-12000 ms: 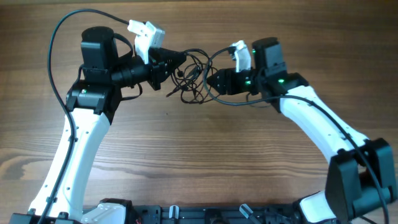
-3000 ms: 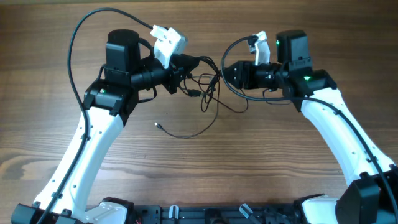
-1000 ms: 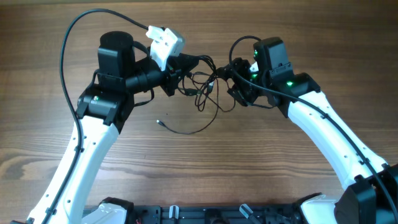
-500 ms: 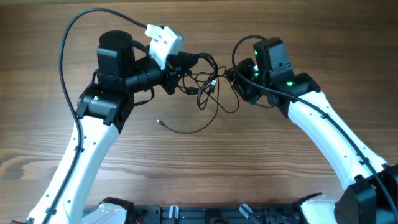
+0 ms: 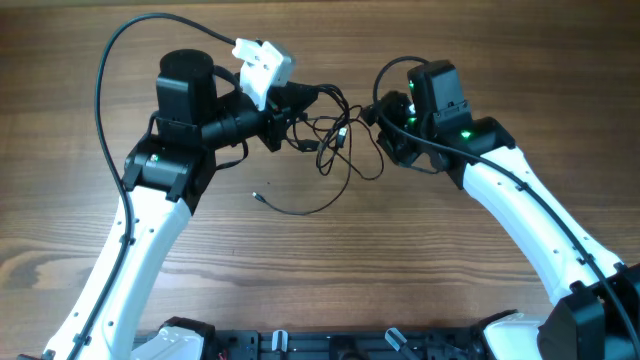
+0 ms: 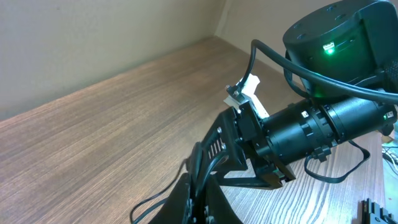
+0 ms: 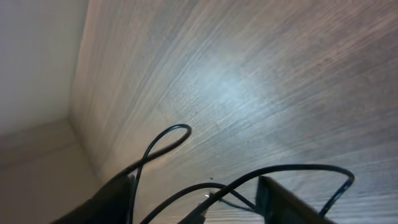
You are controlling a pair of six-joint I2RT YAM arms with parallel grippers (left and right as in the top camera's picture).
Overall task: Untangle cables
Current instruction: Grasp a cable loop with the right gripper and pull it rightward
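The cables [image 5: 330, 140] hang as a loose black tangle between my two grippers, above the table. My left gripper [image 5: 292, 112] is shut on strands at the tangle's left side. In the left wrist view its fingers [image 6: 200, 198] pinch thin black strands [image 6: 155, 204]. My right gripper [image 5: 372, 118] sits at the tangle's right edge. In the right wrist view its gripper [image 7: 196, 208] stands open, with cable loops [image 7: 168, 134] passing loosely between the wide-apart fingers [image 7: 292, 202]. One strand [image 5: 300, 212] trails down onto the wood and ends in a small plug [image 5: 257, 197].
The table is brown wood [image 5: 320, 280]. The left arm's thick black cable [image 5: 110, 60] arcs over the back left. The right arm's black wrist [image 6: 323, 118] fills the right of the left wrist view. A wall [image 7: 37, 74] meets the table's far edge.
My right gripper has shifted slightly up and turned at the tangle's right edge. The left gripper has kept its hold without moving, and the trailing strand lies as before.
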